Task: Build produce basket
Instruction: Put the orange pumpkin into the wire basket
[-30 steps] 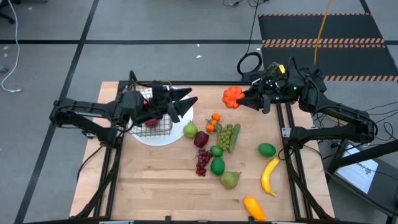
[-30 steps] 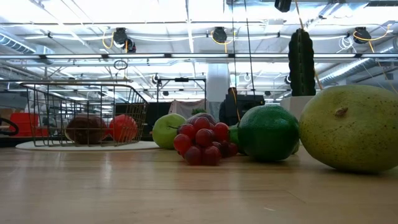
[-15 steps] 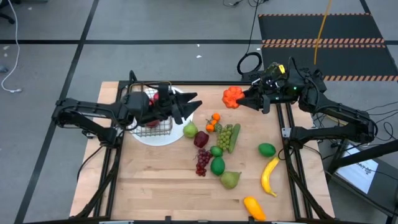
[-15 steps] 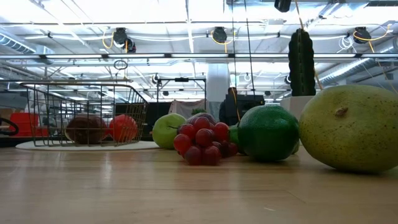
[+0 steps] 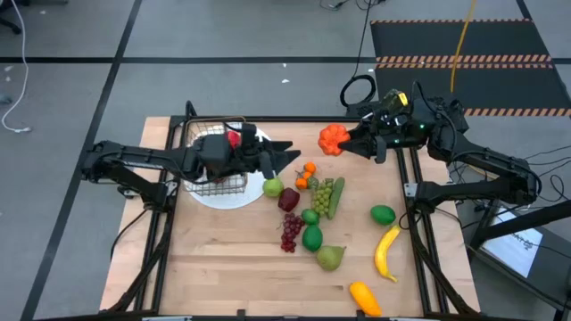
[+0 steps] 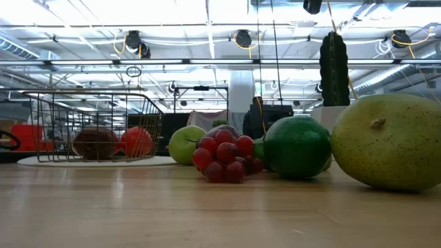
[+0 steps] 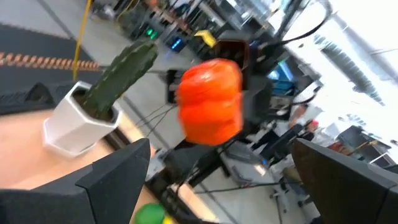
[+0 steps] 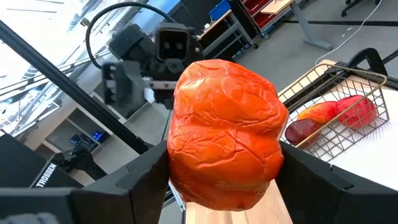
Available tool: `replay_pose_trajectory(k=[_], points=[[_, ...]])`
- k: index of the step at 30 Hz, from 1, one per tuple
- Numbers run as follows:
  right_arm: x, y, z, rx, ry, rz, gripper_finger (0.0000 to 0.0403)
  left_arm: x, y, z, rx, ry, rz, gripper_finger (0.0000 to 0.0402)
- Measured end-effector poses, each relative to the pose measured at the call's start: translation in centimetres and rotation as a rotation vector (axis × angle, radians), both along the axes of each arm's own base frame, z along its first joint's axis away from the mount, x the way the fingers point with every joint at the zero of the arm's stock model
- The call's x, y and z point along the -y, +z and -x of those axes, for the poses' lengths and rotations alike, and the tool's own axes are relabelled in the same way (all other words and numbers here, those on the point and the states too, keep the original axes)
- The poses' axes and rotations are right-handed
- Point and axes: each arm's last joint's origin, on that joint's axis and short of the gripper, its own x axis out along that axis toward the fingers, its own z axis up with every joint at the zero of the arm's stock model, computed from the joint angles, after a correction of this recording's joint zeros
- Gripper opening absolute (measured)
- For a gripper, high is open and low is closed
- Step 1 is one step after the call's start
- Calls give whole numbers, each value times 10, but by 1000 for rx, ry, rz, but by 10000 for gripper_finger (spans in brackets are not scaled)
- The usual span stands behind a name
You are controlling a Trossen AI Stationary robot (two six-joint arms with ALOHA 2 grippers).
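- Wooden desk stands on a grey floor with a dark mat at the far right; the low view looks across it into a bright workshop.
- Left gripper hangs just right of the basket, jaws spread wide apart and holding nothing.
- That basket is dark wire mesh, standing on a round white plate at the desk's far left; red and dark fruit lie inside it.
- Loose produce lies mid-desk: a pale green apple at the plate's edge, a dark red fruit, small oranges, green grapes, red grapes, a lime and a pear.
- Farther right lie another lime, a banana and an orange-yellow piece at the near edge.
- Right gripper is above the desk's far edge, jaws clamped on an orange pepper, glossy and lumpy.
- A cactus in a white pot stands beyond.
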Motion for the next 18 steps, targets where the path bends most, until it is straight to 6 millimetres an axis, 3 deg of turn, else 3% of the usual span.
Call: replay_pose_trajectory(k=[18], points=[[1,-1,-1,-4,-37,5,254,-23,-4,-10,40,-78,25,390]])
